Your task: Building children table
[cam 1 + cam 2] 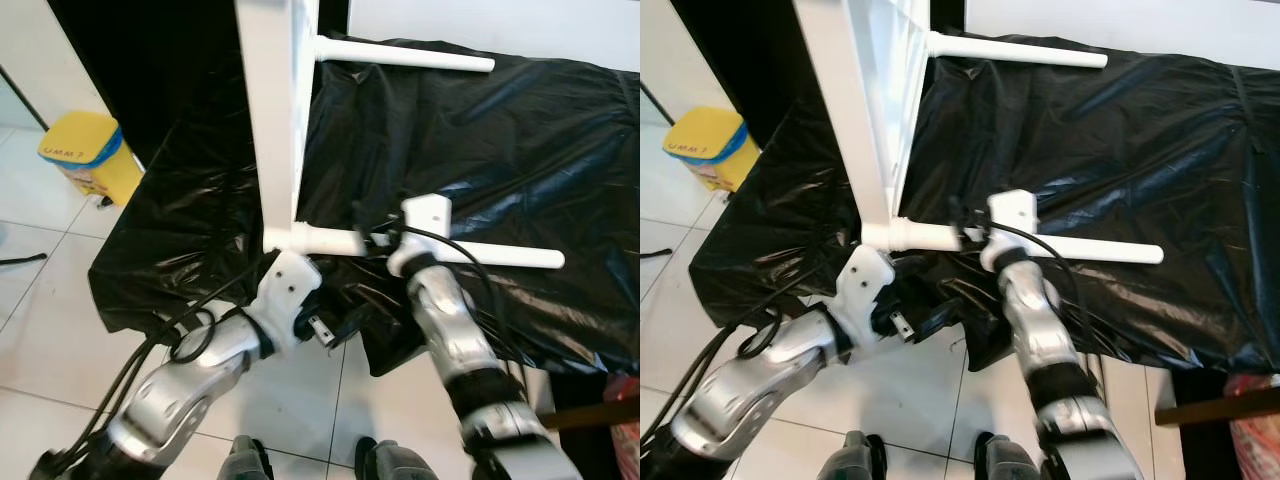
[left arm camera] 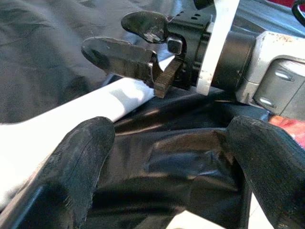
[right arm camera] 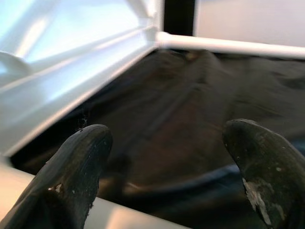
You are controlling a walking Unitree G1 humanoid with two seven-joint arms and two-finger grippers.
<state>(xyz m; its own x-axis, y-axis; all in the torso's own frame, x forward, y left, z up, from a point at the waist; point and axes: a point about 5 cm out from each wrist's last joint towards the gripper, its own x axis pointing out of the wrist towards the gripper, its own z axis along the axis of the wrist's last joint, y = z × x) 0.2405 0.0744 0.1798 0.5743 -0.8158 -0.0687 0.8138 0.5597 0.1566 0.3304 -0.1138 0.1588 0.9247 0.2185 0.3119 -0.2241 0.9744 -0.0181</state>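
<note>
A white children's table stands on its edge on a black plastic sheet [image 1: 480, 150]; its top [image 1: 272, 120] is upright. Two white legs stick out to the right, a far leg [image 1: 400, 55] and a near leg [image 1: 470, 253]. My right gripper [image 1: 368, 235] is at the near leg, close to the table's corner. It is open, with its fingers [image 3: 71, 176] spread and the leg [image 3: 114, 214] lying across their base. My left gripper [image 1: 333, 328] is open, low under that same corner, and the near leg [image 2: 71, 119] passes just above its fingers [image 2: 81, 157].
The black sheet hangs over the front edge of the surface, down to a white tiled floor [image 1: 40, 330]. A yellow bin [image 1: 90, 155] stands on the floor at the left. Something red [image 1: 625, 420] and a wooden edge [image 1: 590, 415] are at the lower right.
</note>
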